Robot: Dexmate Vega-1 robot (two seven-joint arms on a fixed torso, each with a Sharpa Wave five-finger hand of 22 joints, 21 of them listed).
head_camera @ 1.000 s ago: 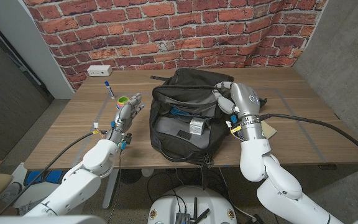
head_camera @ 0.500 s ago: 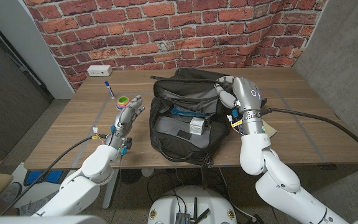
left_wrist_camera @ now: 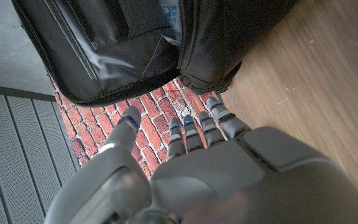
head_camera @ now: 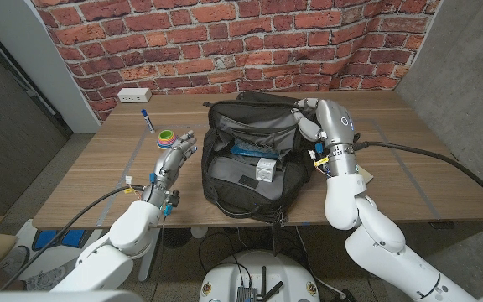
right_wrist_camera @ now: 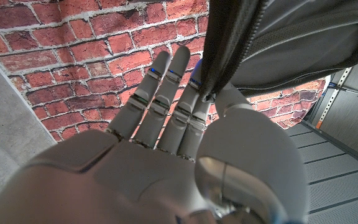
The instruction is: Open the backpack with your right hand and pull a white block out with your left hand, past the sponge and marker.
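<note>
Pinching the bag (head_camera: 254, 155) rim with our right hand (head_camera: 319, 126), bag open; left hand (head_camera: 173, 155) spread, empty beside it; white block (head_camera: 264, 171) not yet pulled.

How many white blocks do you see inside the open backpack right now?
1. A white block lies in the backpack's open main compartment, toward the side of the right robot hand, just below a blue item. More may be hidden under the fabric.

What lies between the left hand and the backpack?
Bare wood; in the head view the left hand hovers beside the backpack, nothing between them.
</note>
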